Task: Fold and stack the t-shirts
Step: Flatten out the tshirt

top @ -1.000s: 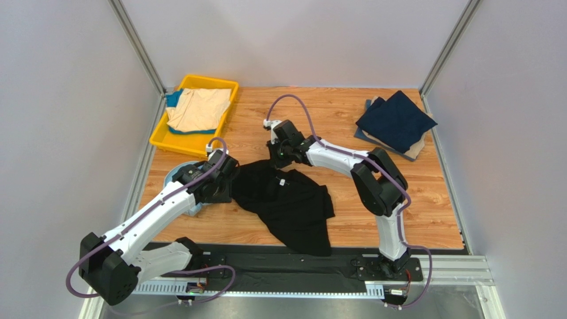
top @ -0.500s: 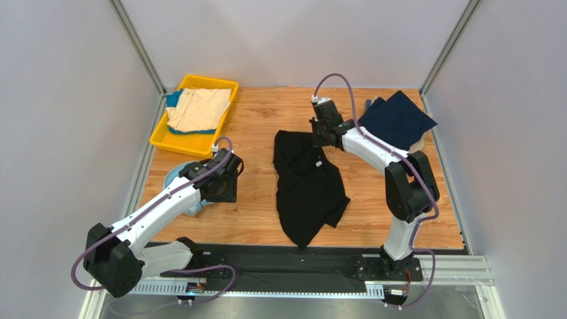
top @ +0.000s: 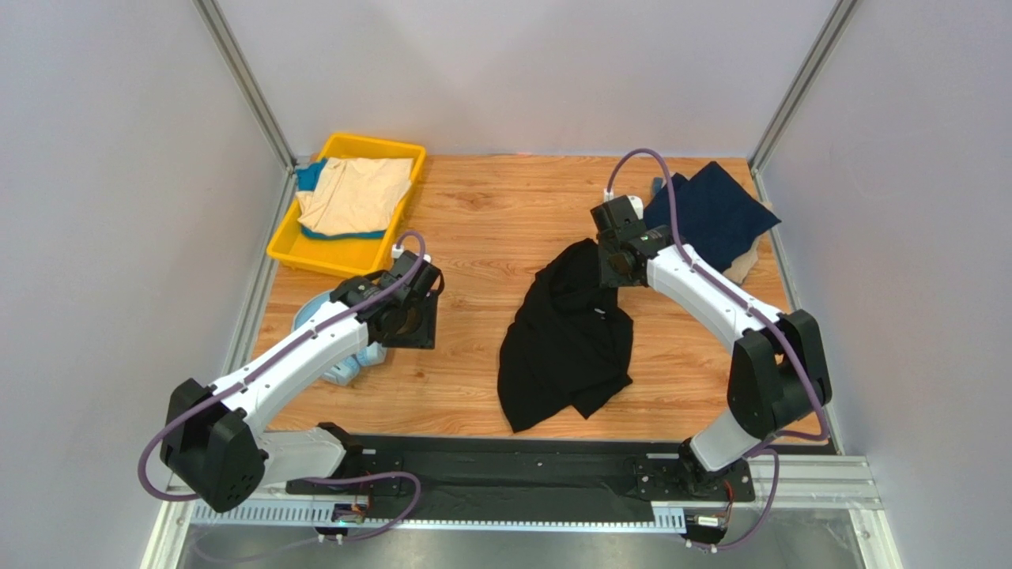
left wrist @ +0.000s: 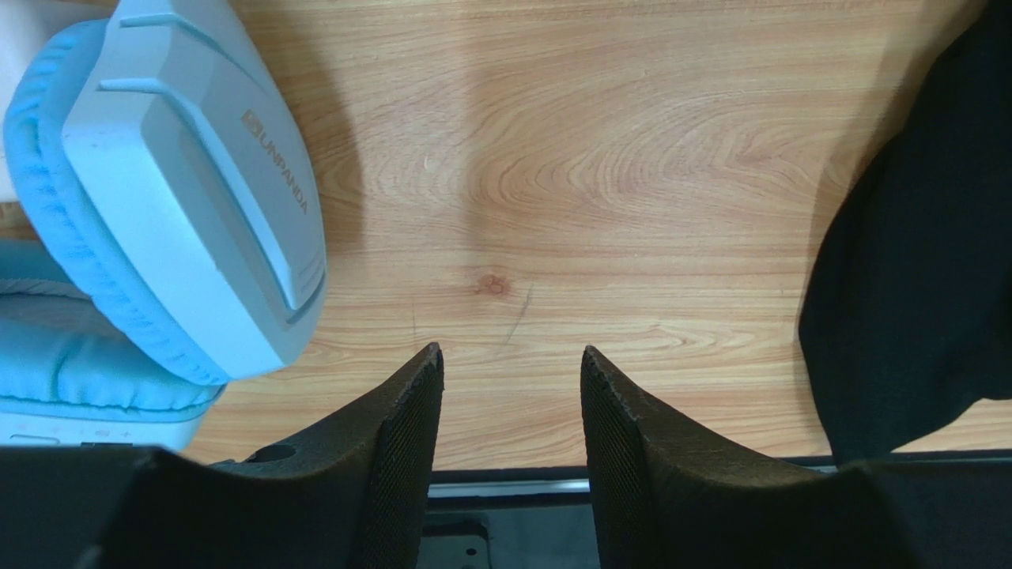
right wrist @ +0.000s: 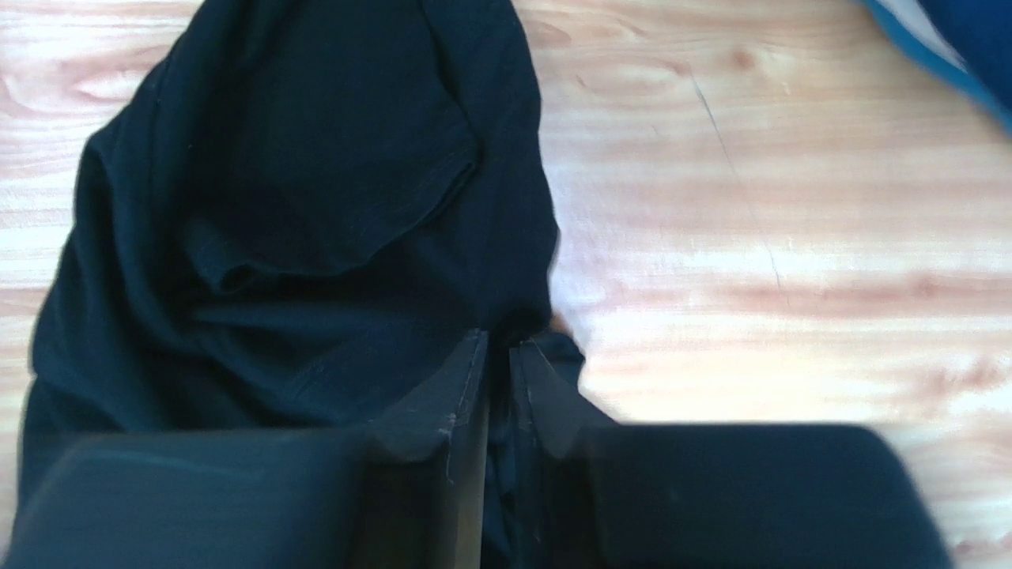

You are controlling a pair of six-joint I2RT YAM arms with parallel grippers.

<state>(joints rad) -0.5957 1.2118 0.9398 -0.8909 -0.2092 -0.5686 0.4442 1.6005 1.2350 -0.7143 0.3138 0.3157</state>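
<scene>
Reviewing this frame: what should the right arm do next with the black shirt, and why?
Probably lower and release the black shirt onto the table to spread it: the right gripper pinches its far edge, the cloth lies crumpled, unfolded, and the open left gripper holds nothing, free to help.

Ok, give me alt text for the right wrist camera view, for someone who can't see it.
The right claw pinches an edge of a crumpled black t-shirt, which spreads up and left over a light wooden table. A sliver of navy cloth shows in the top right corner.
</scene>
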